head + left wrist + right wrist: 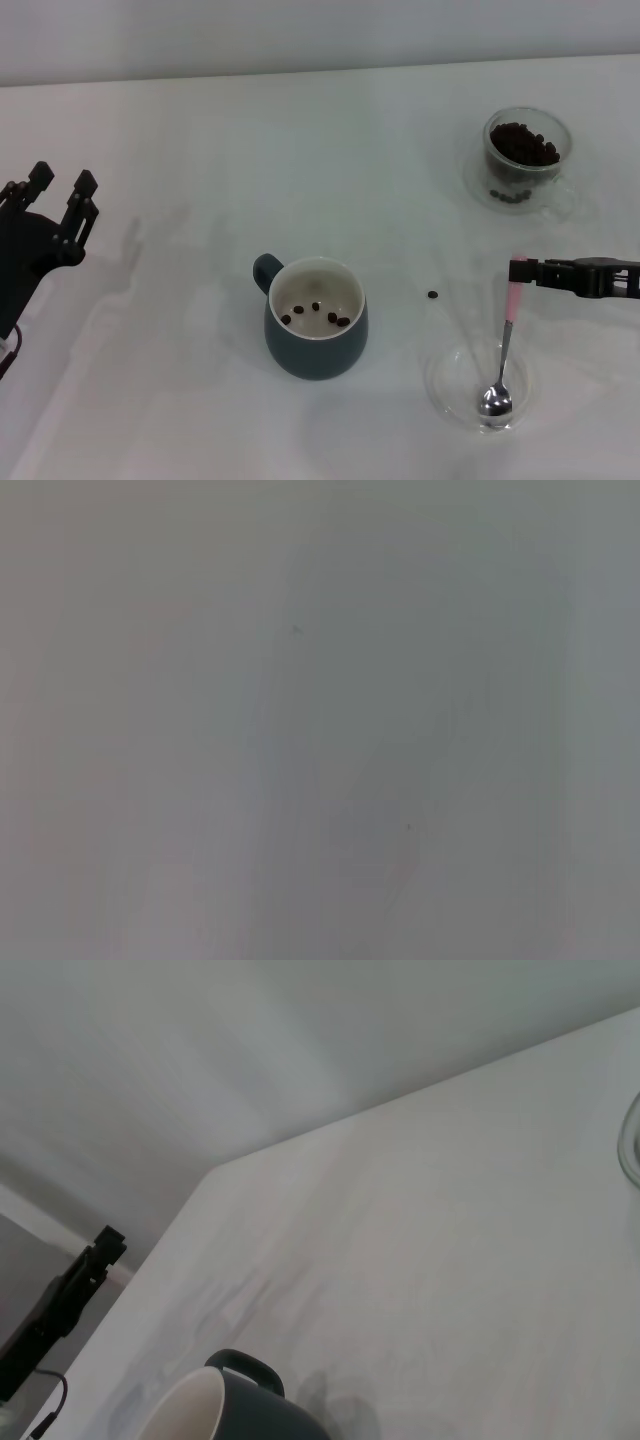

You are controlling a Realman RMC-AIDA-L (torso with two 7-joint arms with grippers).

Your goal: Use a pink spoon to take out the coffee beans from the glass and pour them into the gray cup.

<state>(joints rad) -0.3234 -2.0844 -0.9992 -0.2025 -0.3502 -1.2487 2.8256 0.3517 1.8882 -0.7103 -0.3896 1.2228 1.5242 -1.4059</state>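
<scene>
The gray cup [316,338] stands mid-table with several coffee beans [318,313] on its cream bottom; its rim and handle also show in the right wrist view [238,1403]. The glass [527,160], at the far right, holds a dark heap of coffee beans [522,143]. The pink spoon [508,330] leans with its metal bowl down in a shallow clear dish [445,385]. My right gripper [520,270] reaches in from the right, shut on the top of the pink handle. My left gripper [62,190] hangs open at the far left, holding nothing.
One loose bean [432,294] lies on the white table between the gray cup and the dish. The left wrist view shows only bare wall. The left arm [60,1300] appears far off in the right wrist view, past the table edge.
</scene>
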